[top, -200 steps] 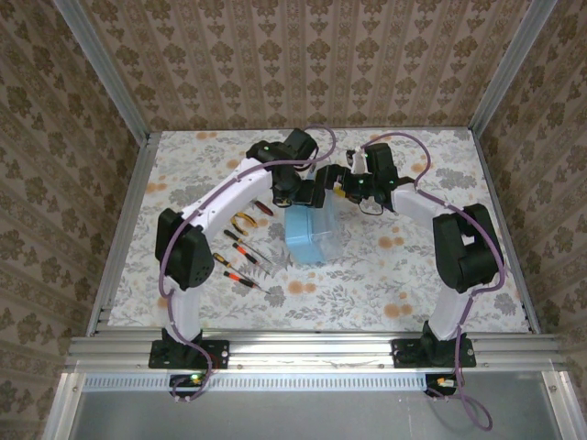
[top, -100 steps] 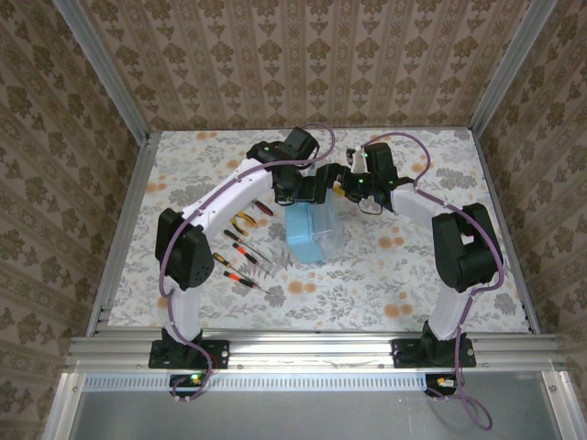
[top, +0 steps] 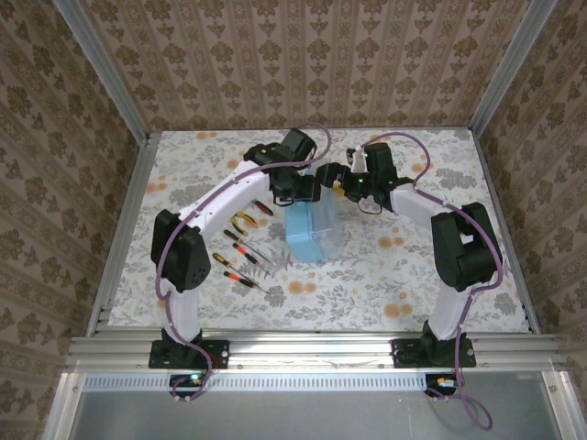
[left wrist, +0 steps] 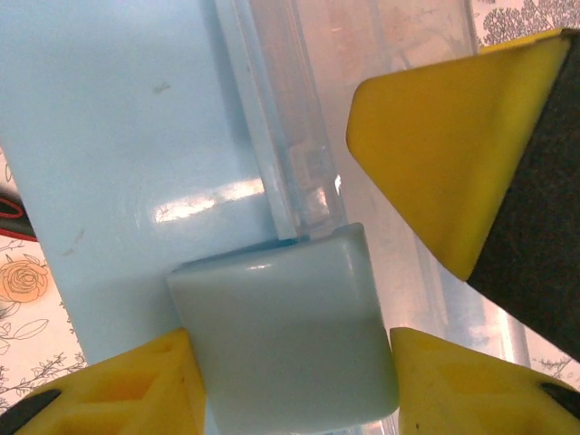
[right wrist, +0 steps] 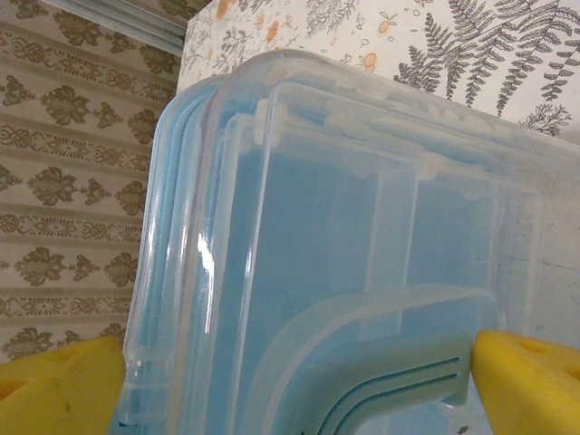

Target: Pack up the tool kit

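Observation:
The tool kit's light-blue translucent case (top: 310,236) lies mid-table, and both grippers meet at its far end. My left gripper (top: 309,190) is closing on the case's pale blue latch (left wrist: 283,331), with a yellow finger on each side of the latch. A yellow finger (left wrist: 453,136) of the right gripper stands just beyond, above the clear rim. My right gripper (top: 332,177) is wide open and straddles the case's end; the handle (right wrist: 390,385) sits between its fingers. Pliers (top: 244,222) and red-black screwdrivers (top: 240,258) lie on the cloth left of the case.
A floral tablecloth (top: 394,275) covers the table, bounded by metal rails and patterned walls (top: 275,64). The loose tools lie beside my left arm's forearm. Bare cloth lies right of and in front of the case.
My left gripper's fingers have been closing in on the latch. Both arms have stayed almost in place at the case's far end.

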